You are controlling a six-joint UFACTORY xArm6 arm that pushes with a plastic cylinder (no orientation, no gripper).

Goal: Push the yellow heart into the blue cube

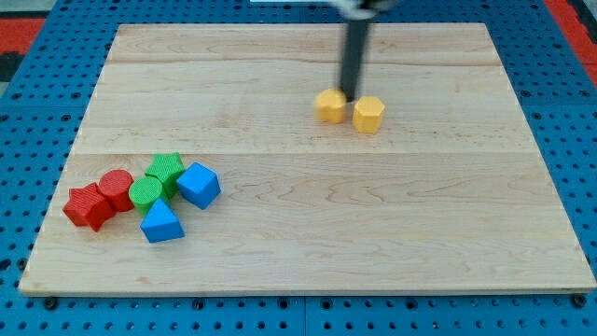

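Wooden desk [308, 252] on blue pegboard [28, 121]. My tip [352, 96], a bare rod that grasps nothing, sits just behind two yellow blocks: the yellow heart [329, 105] touching it, a yellow hexagonal block [368, 114] beside. The blue cube [199, 184] lies well apart, toward the view's lower left.

2 yellow blocks [330, 105] [368, 114], 2 red [89, 206] [117, 189], 2 green [165, 169] [146, 193], 2 blue [198, 184] [161, 223] (8 total), on 1 board [392, 224].

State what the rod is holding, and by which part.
Nothing is held. My tip only stands at the top edge of the gap between the two yellow blocks, the left and the right.
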